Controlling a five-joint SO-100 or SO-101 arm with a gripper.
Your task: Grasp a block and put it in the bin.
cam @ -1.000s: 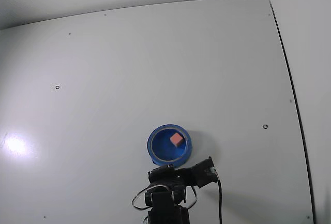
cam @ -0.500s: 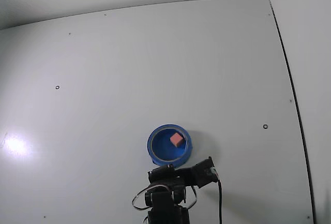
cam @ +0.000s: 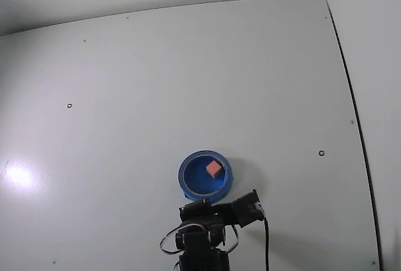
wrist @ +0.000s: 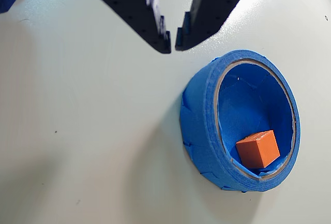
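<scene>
A small orange-red block (wrist: 257,149) lies inside the round blue bin (wrist: 199,115), against its lower inner wall in the wrist view. In the fixed view the block (cam: 214,169) rests in the right part of the bin (cam: 190,186). My gripper (wrist: 172,43) hangs at the top of the wrist view, up and to the left of the bin and apart from it. Its two black fingertips (wrist: 163,36) nearly touch, with nothing between them. In the fixed view the black arm (cam: 203,224) is folded at the bottom edge, just below the bin.
The bin stands on a plain white table (cam: 188,83) with a few small dark screw holes (cam: 321,153). A white wall (cam: 369,46) rises along the right side behind a dark seam. A black cable (cam: 266,246) runs down from the arm.
</scene>
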